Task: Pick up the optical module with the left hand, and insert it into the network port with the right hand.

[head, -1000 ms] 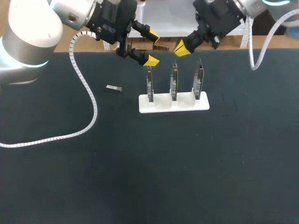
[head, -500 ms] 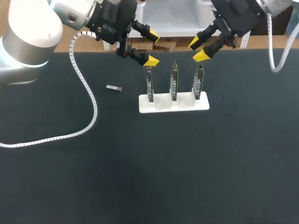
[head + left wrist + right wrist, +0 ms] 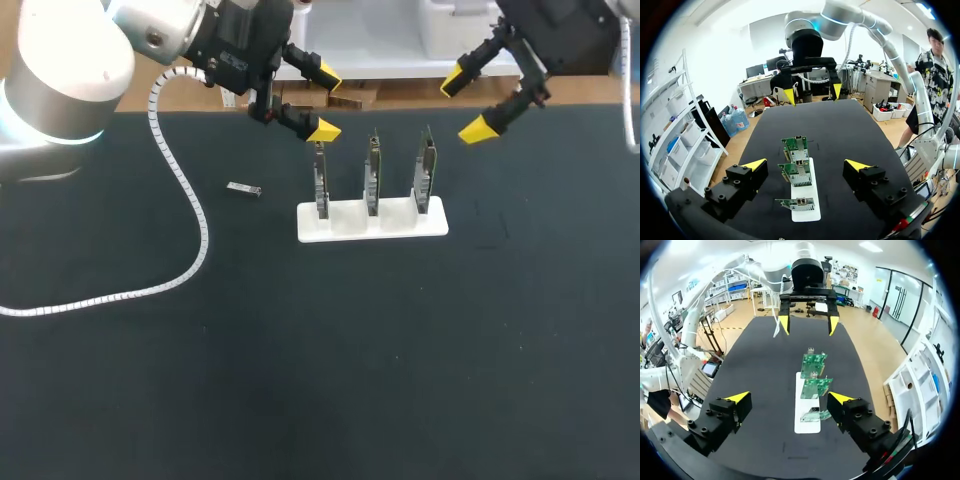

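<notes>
The optical module (image 3: 244,189), a small silver piece, lies on the black table left of a white holder (image 3: 348,228). Three upright green network boards (image 3: 372,172) stand in the holder. My left gripper (image 3: 327,103) hangs open above the leftmost board, to the right of the module, with nothing in it. My right gripper (image 3: 467,104) is open and empty, up and to the right of the rightmost board. In the left wrist view the boards (image 3: 799,174) sit between my open fingers (image 3: 805,165). The right wrist view has the holder (image 3: 806,428) just ahead of my right gripper (image 3: 789,398).
A white coiled cable (image 3: 190,230) from my left arm trails across the left side of the table (image 3: 320,380). The table's far edge runs just behind both grippers.
My right gripper has gone from shut to open and swung rightward, away from above the middle board. The left arm and the module have not moved.
</notes>
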Controlling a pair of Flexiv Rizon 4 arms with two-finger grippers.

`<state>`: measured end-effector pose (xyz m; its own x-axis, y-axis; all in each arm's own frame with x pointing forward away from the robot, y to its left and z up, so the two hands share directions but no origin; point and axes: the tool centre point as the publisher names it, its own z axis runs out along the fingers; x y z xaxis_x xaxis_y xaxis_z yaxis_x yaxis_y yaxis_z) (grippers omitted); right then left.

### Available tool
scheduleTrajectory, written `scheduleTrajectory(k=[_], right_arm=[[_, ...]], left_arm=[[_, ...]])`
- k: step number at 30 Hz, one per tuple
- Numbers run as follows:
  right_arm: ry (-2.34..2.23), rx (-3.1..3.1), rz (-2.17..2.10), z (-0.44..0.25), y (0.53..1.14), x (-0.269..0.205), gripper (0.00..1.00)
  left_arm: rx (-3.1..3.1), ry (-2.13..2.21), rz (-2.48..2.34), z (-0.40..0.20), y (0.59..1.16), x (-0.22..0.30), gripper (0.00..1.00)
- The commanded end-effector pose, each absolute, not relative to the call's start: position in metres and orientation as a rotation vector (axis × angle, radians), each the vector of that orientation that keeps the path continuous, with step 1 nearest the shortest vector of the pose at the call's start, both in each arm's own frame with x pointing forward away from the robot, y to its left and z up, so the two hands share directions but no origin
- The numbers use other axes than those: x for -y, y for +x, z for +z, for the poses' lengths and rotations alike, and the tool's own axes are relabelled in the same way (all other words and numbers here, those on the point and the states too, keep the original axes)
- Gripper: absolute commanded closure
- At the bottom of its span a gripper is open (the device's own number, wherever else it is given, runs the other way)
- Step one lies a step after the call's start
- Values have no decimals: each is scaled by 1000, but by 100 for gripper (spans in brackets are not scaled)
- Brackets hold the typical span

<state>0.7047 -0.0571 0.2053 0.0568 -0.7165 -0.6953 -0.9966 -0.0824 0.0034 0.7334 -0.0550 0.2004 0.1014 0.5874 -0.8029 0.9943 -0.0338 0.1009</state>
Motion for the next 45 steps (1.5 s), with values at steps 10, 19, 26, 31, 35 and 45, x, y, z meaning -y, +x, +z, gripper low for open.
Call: scheduleTrajectory(k=[10,19,26,31,35,45], right_arm=[[-1875,-1665,813,208,706,74,0],[-1889,-1690,830,209,710,93,0],[-1881,-1674,820,209,712,87,0],[-1875,-1677,807,207,714,82,0],[-1878,-1693,807,207,716,79,0],[-1878,-1693,807,207,716,79,0]], left_arm=[[-1570,1709,-762,202,735,56,0],[-1570,1709,-762,202,735,56,0],[-1570,1709,-762,202,735,56,0],[-1570,1709,-762,202,735,56,0],[-1570,1709,-762,202,735,56,0],[-1570,1709,-762,202,735,56,0]])
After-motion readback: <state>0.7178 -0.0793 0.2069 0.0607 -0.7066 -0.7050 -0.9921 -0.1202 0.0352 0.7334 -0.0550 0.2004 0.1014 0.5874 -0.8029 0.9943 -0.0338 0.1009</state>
